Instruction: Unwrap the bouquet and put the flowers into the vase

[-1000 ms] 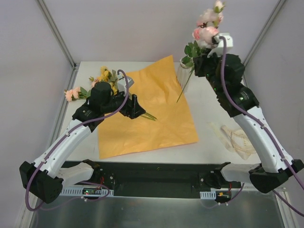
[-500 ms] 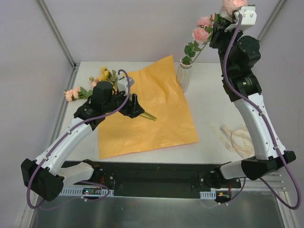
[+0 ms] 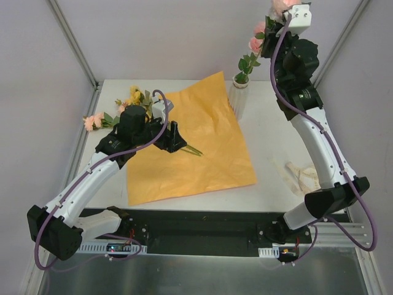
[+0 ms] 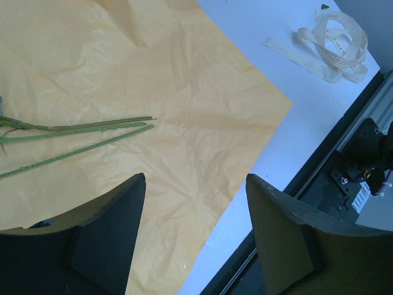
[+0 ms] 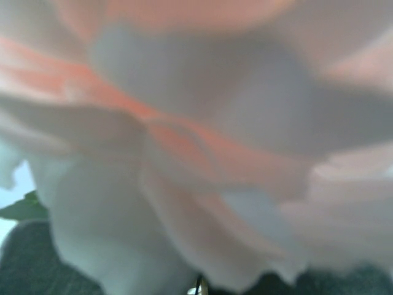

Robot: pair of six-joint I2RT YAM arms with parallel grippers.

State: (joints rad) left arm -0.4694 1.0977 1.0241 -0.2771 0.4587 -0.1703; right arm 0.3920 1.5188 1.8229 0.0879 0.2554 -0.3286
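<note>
Your right gripper (image 3: 274, 31) pinched tight on roses (image 3: 256, 43), held high so long stem can drop straight into vase (image 3: 238, 99) below. Your left gripper (image 4: 193, 184) wide apart, holds nothing, hovers over 3 stems (image 4: 80, 129) on paper (image 4: 184, 92), ready for next pick

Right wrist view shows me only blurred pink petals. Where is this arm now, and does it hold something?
Observer: The right gripper is raised high above the vase, shut on the pink roses. Their leafy stem reaches down to the vase mouth.
Operator: And where are the other flowers?
Observer: The yellow and pink flowers lie at the left edge of the orange paper, with their stems on the paper, near the open left gripper.
</note>
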